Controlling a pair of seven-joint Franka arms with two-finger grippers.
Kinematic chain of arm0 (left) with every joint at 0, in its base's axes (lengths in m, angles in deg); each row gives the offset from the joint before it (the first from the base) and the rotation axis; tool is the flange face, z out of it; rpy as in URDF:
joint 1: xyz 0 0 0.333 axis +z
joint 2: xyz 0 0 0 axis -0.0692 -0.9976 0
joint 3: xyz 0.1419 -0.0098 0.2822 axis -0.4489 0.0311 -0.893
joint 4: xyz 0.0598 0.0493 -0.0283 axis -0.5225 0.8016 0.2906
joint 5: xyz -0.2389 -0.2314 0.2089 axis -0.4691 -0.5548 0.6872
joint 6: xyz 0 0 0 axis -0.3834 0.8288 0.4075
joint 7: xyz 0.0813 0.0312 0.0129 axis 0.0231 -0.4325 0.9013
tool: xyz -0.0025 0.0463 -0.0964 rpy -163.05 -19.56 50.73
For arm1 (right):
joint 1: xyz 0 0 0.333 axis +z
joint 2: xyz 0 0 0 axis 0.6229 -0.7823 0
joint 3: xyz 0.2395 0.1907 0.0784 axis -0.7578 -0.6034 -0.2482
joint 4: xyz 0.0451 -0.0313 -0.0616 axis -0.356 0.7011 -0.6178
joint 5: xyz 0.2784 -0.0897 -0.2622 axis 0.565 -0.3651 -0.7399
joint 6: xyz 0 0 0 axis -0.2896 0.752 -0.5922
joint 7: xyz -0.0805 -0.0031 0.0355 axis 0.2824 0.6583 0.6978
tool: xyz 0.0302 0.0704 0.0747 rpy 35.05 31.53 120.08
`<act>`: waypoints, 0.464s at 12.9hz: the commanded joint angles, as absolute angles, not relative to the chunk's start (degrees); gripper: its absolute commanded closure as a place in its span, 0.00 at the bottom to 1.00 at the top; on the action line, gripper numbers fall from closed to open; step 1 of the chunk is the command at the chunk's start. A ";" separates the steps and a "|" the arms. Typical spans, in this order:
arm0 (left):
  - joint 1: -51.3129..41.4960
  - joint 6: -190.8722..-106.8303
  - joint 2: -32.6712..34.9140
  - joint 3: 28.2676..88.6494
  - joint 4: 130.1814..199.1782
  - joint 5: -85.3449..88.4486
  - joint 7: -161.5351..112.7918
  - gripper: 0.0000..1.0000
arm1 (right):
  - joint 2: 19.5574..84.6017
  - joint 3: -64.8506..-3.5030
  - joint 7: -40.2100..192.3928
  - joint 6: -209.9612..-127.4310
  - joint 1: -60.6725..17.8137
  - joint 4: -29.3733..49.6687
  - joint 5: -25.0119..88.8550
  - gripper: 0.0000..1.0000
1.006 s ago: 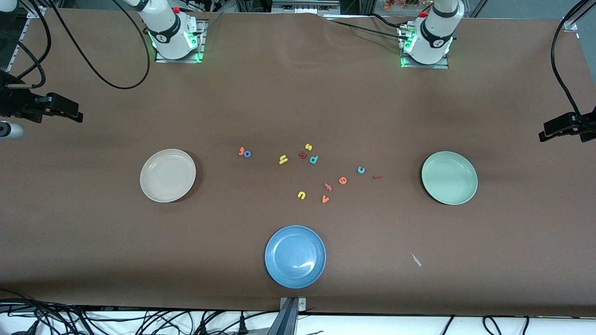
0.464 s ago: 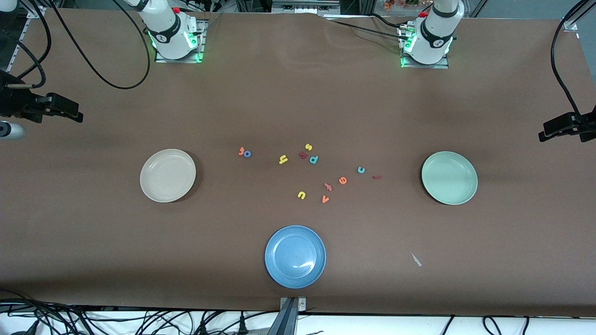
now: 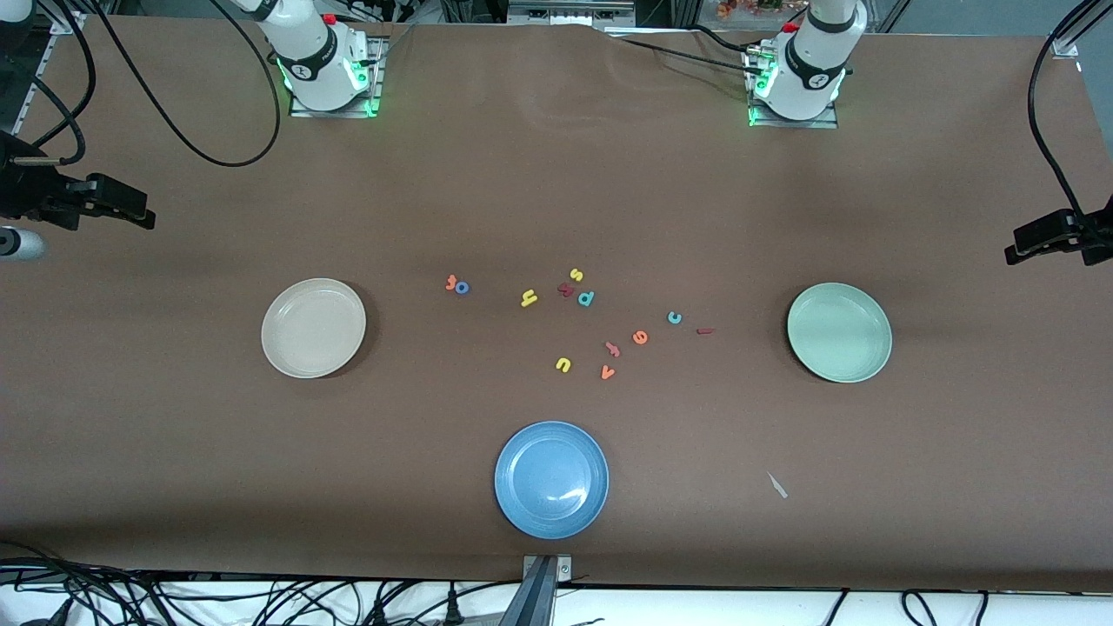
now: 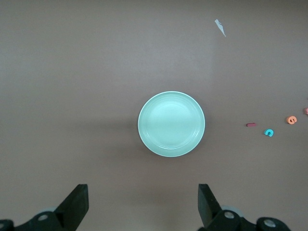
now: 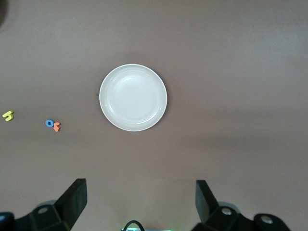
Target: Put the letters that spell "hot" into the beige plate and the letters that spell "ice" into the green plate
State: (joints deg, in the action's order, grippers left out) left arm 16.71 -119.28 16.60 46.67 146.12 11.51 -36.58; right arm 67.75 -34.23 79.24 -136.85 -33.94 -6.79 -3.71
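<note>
The beige plate (image 3: 313, 328) (image 5: 133, 97) lies empty toward the right arm's end, the green plate (image 3: 839, 332) (image 4: 171, 123) empty toward the left arm's end. Between them lie the orange t (image 3: 450, 282), blue o (image 3: 462, 288) and yellow h (image 3: 528, 298). Closer to the green plate are the orange e (image 3: 640, 337), teal c (image 3: 675, 317) and dark red i (image 3: 705, 330). High over the table, my left gripper (image 4: 142, 192) is open by the green plate. My right gripper (image 5: 140, 187) is open by the beige plate. Both hold nothing.
A blue plate (image 3: 551, 479) sits near the front edge. Other letters lie among the task's: yellow s (image 3: 576, 275), teal p (image 3: 586, 298), yellow u (image 3: 563, 364), orange v (image 3: 607, 372). A pale scrap (image 3: 777, 485) lies nearer the camera than the green plate.
</note>
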 commanded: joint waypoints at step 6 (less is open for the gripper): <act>16.62 -118.18 17.51 52.77 146.09 10.63 -35.23 0.00 | 68.25 -34.62 79.80 -137.28 -34.05 -6.35 -2.81 0.00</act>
